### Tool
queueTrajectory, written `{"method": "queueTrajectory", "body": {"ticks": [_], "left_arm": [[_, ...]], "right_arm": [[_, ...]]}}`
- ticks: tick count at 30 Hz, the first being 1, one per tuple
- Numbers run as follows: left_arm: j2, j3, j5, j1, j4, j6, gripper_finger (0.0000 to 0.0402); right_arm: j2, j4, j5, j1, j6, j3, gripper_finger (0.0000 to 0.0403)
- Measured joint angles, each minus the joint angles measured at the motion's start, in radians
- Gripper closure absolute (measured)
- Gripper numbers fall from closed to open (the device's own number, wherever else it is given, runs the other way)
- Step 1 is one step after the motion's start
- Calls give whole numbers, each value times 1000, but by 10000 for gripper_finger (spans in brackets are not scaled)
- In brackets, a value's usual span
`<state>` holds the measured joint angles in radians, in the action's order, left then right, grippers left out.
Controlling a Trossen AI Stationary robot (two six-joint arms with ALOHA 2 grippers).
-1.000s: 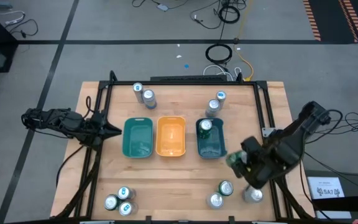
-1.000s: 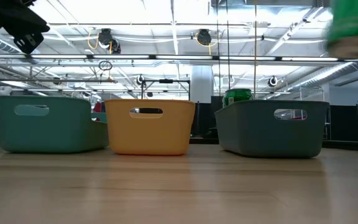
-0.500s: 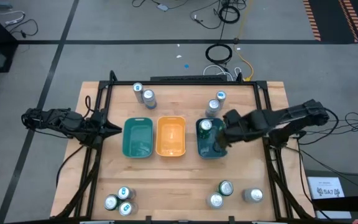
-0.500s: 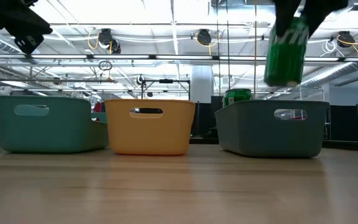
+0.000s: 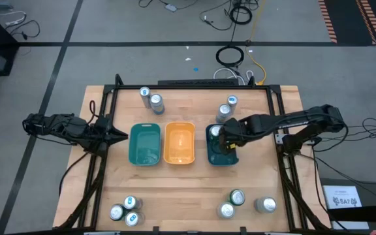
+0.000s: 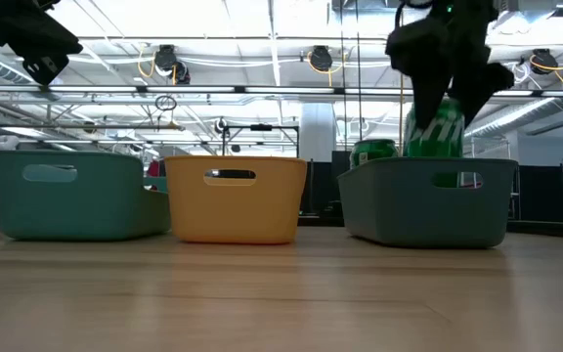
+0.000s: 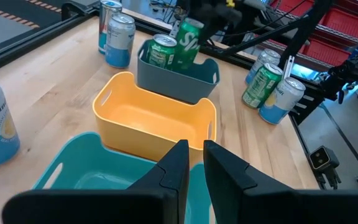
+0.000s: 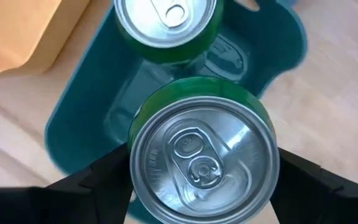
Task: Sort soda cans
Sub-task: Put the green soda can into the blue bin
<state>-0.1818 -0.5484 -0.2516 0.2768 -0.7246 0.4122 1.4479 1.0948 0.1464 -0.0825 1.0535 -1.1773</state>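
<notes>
Right gripper (image 8: 204,186) jaws grip one green can (image 8: 204,163) over the dark-green tray (image 5: 222,155), which holds one other.

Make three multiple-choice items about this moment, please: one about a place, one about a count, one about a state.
1. Where is the green can that the right gripper holds?
A. over the yellow tray
B. partly inside the dark-green tray
C. on the table near the front edge

2. How many cans stand upright in the dark-green tray, apart from the held one?
A. none
B. one
C. three

3. What is the state of the left gripper?
A. shut and holding nothing
B. shut on a blue can
C. wide open over the teal tray

Answers:
1 B: the held green can dips behind the dark-green tray wall, in the right gripper.
2 B: one other green can shows beside it.
3 A: the left gripper has its fingers nearly together with nothing between them.
</notes>
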Motion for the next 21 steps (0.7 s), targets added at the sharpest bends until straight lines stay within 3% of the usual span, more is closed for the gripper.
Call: {"method": "queueTrajectory", "body": {"ticks": [13,21], "left_arm": [[0,0,0,0,0,0,343],[0,0,0,0,0,0,343]], "right_arm": [[0,-171,12,63,-44,146,111],[0,-177,19,64,-22,149,64]]}}
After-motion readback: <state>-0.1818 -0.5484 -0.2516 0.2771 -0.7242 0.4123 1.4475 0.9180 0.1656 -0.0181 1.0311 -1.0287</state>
